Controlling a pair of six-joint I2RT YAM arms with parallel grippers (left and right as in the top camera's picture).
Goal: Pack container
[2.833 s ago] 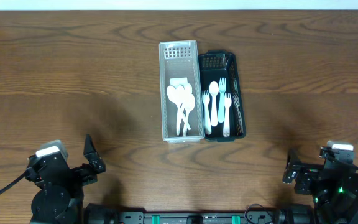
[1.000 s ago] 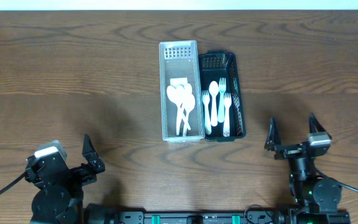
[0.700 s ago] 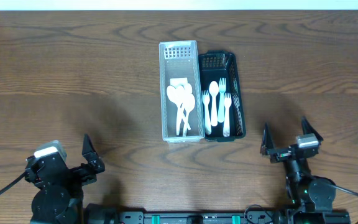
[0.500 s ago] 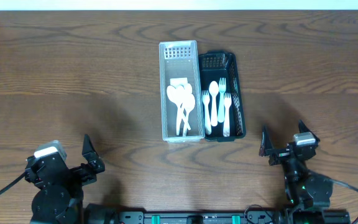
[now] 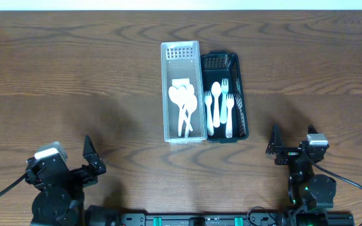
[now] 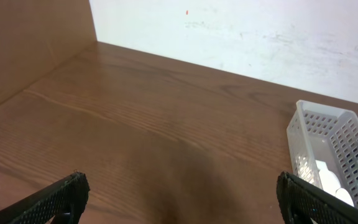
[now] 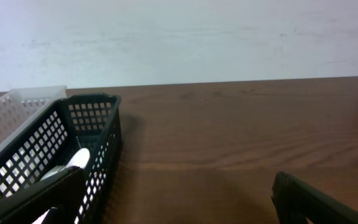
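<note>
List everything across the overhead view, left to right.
left hand → white basket → black basket → right hand

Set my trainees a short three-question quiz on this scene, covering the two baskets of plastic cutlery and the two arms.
1. Short answer: which stands nearer the left gripper, the white basket or the black basket?
2. Multiple choice: the white forks lie in A) the white basket, B) the black basket, C) neither.
3. True or false: the right gripper holds a fork.

Key: 1, the white basket. 2, B. 3, false; its fingers are open and hold nothing.
</note>
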